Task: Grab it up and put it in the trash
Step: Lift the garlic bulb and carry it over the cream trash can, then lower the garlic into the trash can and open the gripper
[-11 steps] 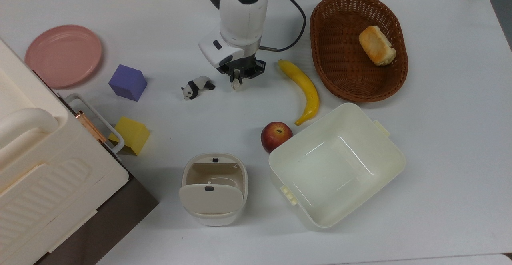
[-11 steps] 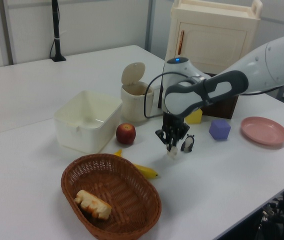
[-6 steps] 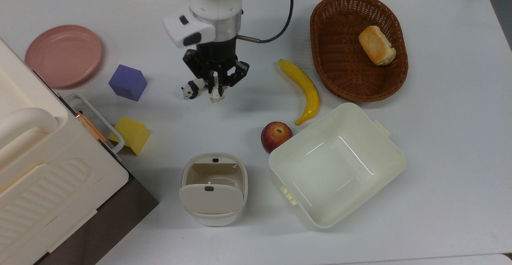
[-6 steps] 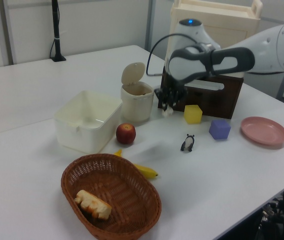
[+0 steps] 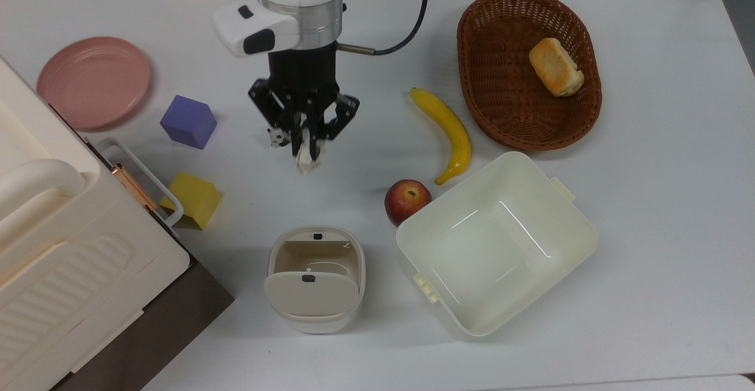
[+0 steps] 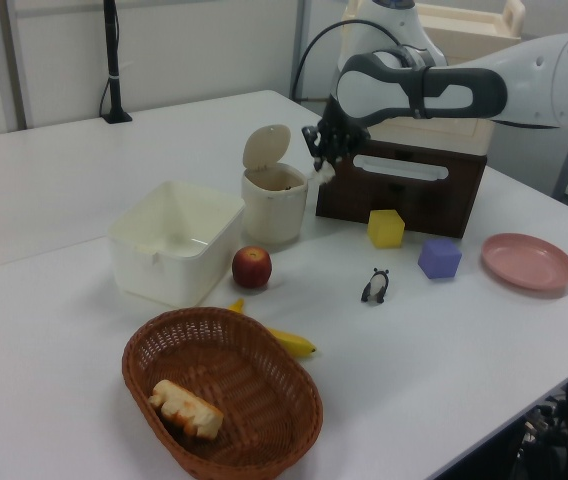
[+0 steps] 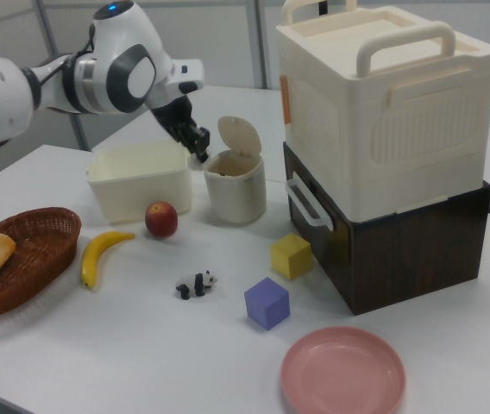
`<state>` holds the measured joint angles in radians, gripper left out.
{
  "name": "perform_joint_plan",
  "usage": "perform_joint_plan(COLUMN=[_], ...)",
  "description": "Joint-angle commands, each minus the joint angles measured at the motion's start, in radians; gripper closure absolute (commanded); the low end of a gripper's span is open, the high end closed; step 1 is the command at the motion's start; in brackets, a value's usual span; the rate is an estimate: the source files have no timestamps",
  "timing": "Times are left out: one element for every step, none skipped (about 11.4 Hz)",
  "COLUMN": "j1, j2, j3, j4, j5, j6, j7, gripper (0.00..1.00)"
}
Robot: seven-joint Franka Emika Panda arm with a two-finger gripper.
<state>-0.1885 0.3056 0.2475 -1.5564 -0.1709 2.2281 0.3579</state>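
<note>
My gripper (image 5: 305, 142) is shut on the small crumpled white paper ball (image 5: 306, 161) and holds it high above the table. In the left view the gripper (image 6: 321, 162) and the ball (image 6: 322, 176) hang just beyond the right rim of the trash (image 6: 272, 200), a small cream bin whose flap lid (image 6: 265, 147) stands tilted up. The top view shows the trash (image 5: 315, 279) well below the gripper in the picture. In the right view the gripper (image 7: 197, 148) is next to the bin (image 7: 235, 188), at its upper left.
The panda figurine (image 6: 375, 286) stands on the table, partly under the gripper in the top view. A cream tub (image 5: 495, 243), apple (image 5: 407, 201), banana (image 5: 448, 131), basket (image 5: 489, 96) with bread (image 5: 555, 66), purple cube (image 5: 189, 121), yellow cube (image 5: 194, 199), pink plate (image 5: 93, 81) and a tall cabinet (image 7: 383, 155) surround it.
The gripper has risen from the table beside the panda with the paper ball in it and has travelled toward the trash bin. Nothing else moved.
</note>
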Motion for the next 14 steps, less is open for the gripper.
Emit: perform_joint_plan(j1=[0.011, 0.011, 0.011, 0.011, 0.011, 0.011, 0.011, 0.011, 0.009, 0.009, 0.011, 0.011, 0.011, 0.011], j2=[0.125, 0.15, 0.176, 0.199, 0.21, 0.22, 0.233, 0.24, 0.247, 0.26, 0.262, 0.263, 0.263, 0.263], j3=[-0.01, -0.01, -0.01, -0.01, -0.01, -0.01, -0.01, -0.01, -0.011, -0.013, -0.014, -0.016, -0.016, -0.016], j4=[0.093, 0.096, 0.113, 0.117, 0.121, 0.122, 0.122, 0.122, 0.118, 0.119, 0.119, 0.116, 0.116, 0.114], j5=[-0.034, -0.071, -0.091, -0.093, -0.096, -0.107, -0.117, -0.128, -0.139, -0.148, -0.15, -0.154, -0.157, -0.174], j6=[0.233, 0.293, 0.342, 0.382, 0.412, 0.418, 0.418, 0.418, 0.418, 0.418, 0.418, 0.418, 0.418, 0.418], j7=[-0.033, -0.033, -0.031, -0.033, -0.033, -0.033, -0.033, -0.033, -0.033, -0.033, -0.033, -0.033, -0.033, -0.033], gripper=[0.79, 0.79, 0.79, 0.79, 0.79, 0.79, 0.78, 0.76, 0.76, 0.76, 0.76, 0.69, 0.21, 0.0])
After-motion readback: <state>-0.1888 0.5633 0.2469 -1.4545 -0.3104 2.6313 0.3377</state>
